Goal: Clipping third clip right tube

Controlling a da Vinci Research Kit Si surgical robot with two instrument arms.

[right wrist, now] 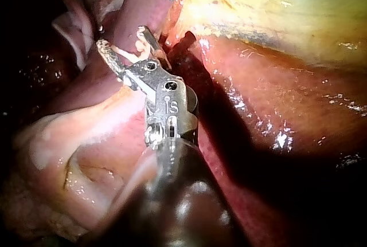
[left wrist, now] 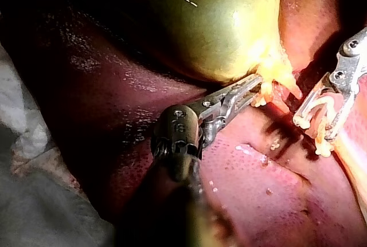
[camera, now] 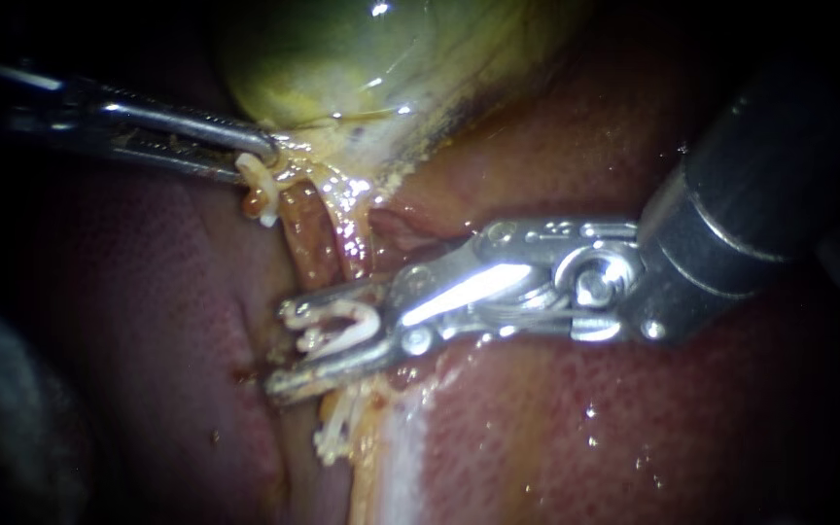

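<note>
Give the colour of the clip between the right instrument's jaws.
White clip; clearest in endoscope view.

This is a surgical practice bench, not an operating room. A bare liver (left wrist: 258, 189) with its gallbladder (left wrist: 218, 23) lies out in the open. Crumpled pale cloth (left wrist: 20, 115) shows just beside the liver's edge.

The left instrument (left wrist: 255, 84) clamps its claw on yellow tissue (left wrist: 274, 75) at the gallbladder (left wrist: 218, 23)'s narrow end. Beside it, the right instrument (left wrist: 313, 130) holds a white clip (left wrist: 317, 105) in its claw.
</note>
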